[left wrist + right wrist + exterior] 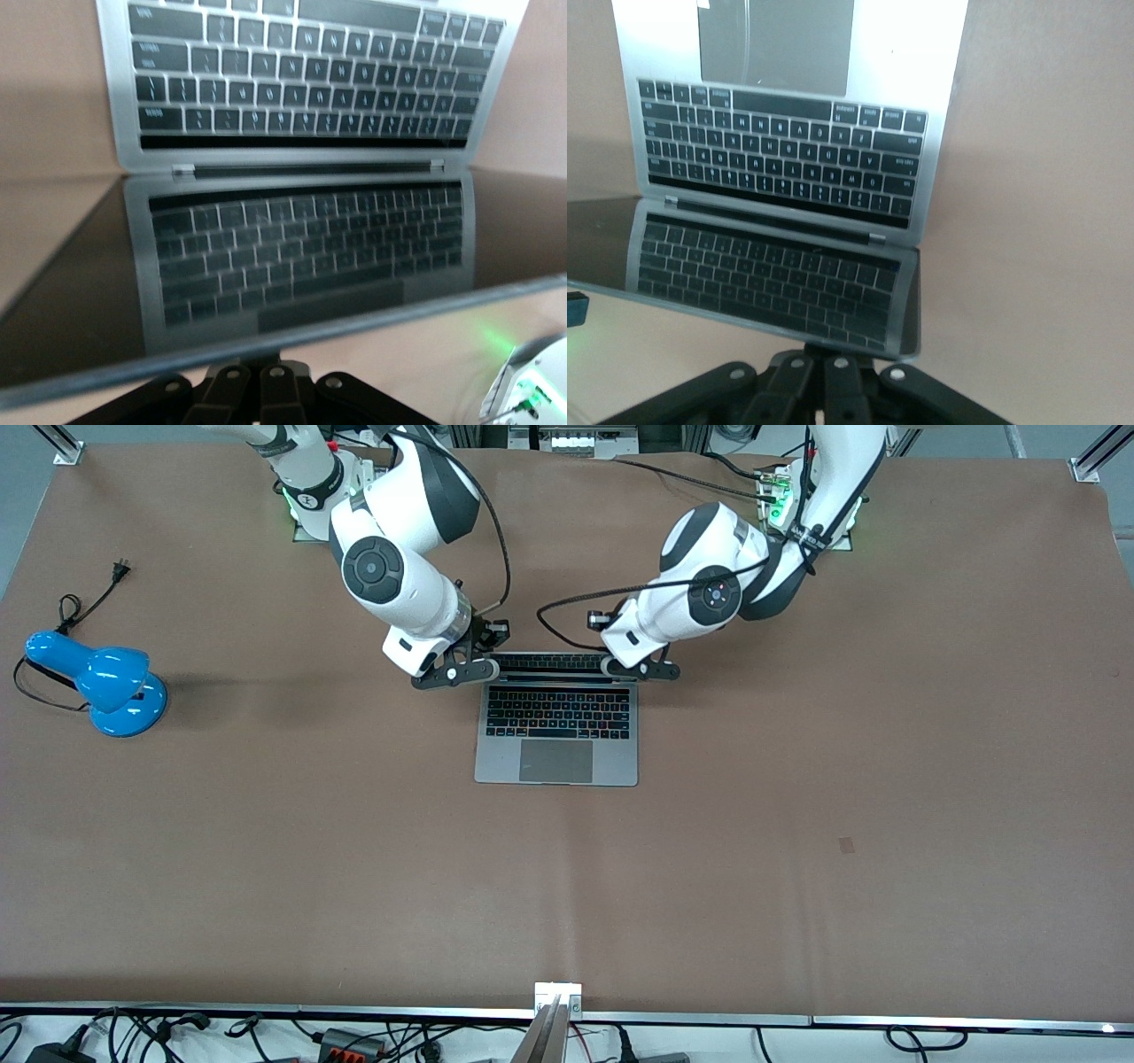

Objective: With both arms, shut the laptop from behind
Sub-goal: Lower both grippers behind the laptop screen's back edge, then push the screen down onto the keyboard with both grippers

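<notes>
Mid-table, the open laptop [556, 731] has both grippers at its screen's top edge, left [640, 670] at 1 o'clock, right [452, 674] at 11, fingers together; next, an even push toward 6.

We logged a silver-grey laptop [556, 731] with black keys and grey trackpad; white arms [403, 558] banded dark grey, black grippers; a glossy blue lamp [102, 682], black cord, at nine o'clock; brown table [797, 824].
</notes>
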Available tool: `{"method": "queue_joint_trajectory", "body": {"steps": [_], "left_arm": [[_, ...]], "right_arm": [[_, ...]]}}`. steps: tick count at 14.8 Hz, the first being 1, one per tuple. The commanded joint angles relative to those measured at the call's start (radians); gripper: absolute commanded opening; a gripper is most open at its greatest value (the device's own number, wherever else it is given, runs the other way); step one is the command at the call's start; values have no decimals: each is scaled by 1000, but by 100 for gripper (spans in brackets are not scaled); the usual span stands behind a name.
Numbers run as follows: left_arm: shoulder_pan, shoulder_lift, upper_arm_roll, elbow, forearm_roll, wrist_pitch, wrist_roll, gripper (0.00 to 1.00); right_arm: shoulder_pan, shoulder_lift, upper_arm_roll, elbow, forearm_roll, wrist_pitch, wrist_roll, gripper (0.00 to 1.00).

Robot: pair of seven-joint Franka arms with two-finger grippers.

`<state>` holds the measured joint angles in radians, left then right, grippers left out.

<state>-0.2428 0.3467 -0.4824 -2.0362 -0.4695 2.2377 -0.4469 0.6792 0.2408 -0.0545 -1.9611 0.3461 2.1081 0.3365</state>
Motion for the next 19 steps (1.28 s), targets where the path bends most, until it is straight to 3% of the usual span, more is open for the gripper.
{"method": "queue_joint_trajectory", "body": {"steps": [1, 7, 19], "left_arm": [[7, 72, 16, 77, 25, 5, 1, 1], [7, 153, 37, 163, 84, 7, 4, 1], [5, 363, 73, 332, 179, -1, 5, 1]], "right_arm": [[-24, 55, 4, 63, -1, 32, 22, 0], [-38, 126, 2, 93, -30, 144, 22, 0], [-36, 379, -37, 298, -68, 153, 22, 0]]}}
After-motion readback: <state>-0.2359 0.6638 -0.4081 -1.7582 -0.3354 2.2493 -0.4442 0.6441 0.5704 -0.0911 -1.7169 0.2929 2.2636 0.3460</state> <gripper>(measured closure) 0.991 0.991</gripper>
